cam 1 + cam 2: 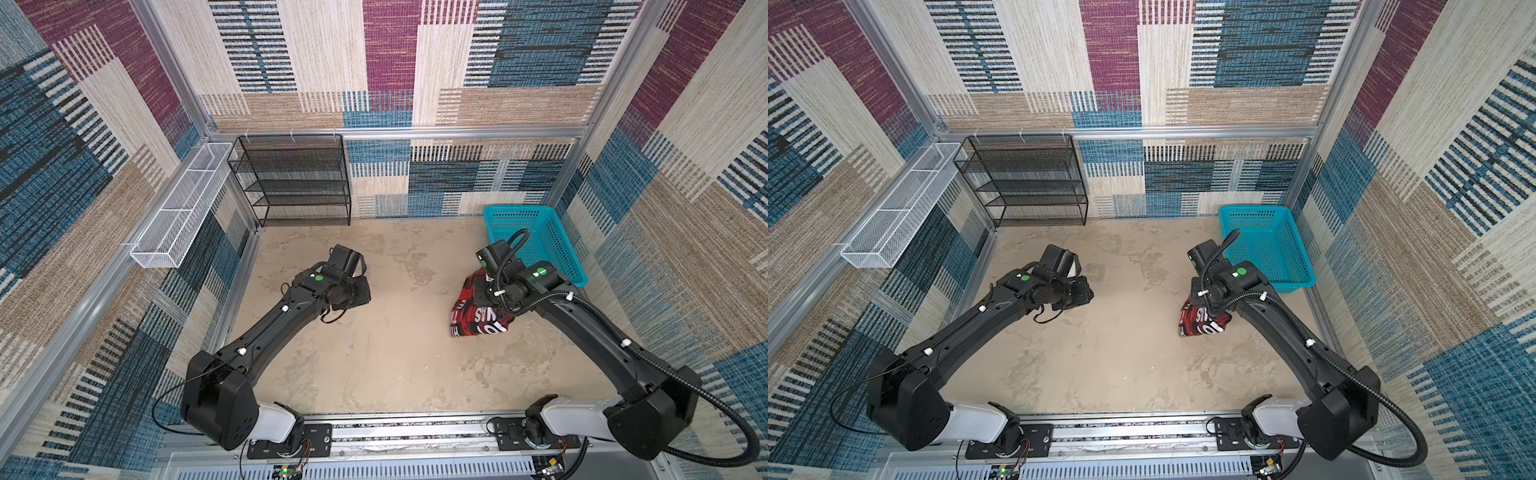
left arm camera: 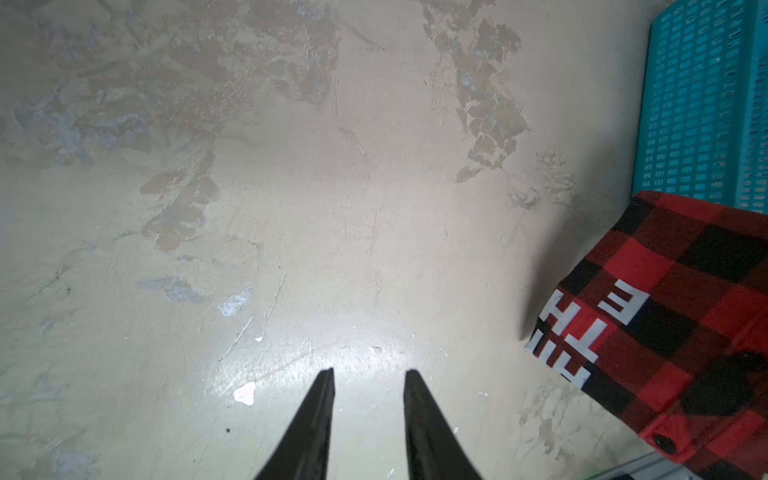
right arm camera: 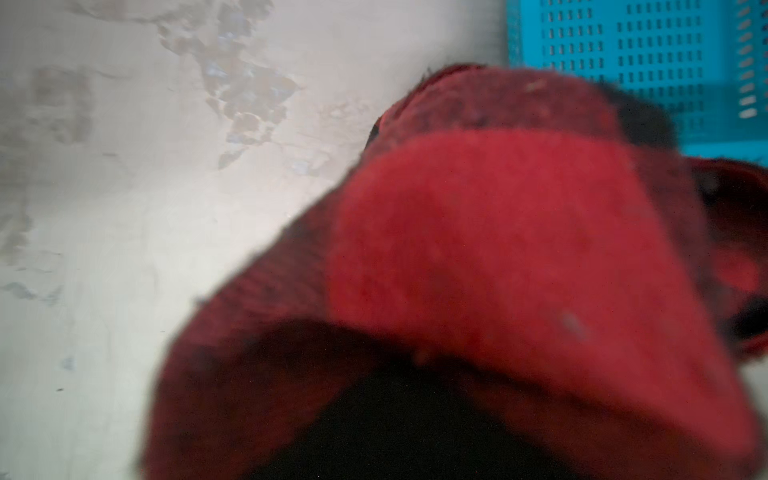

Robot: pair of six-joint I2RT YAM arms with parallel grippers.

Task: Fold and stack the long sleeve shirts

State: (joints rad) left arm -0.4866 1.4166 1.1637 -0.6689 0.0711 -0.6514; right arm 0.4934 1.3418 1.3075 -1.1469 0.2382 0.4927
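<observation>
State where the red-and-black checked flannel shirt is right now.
The red-and-black checked flannel shirt is bunched right of centre in both top views, beside the turquoise plastic basket.

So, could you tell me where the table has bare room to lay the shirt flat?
The wide middle of the table, from the left gripper across to the flannel shirt, is bare; so is the strip between the black mesh shelf and teal basket. The right is crowded: the right gripper holds the shirt beside that basket.
</observation>
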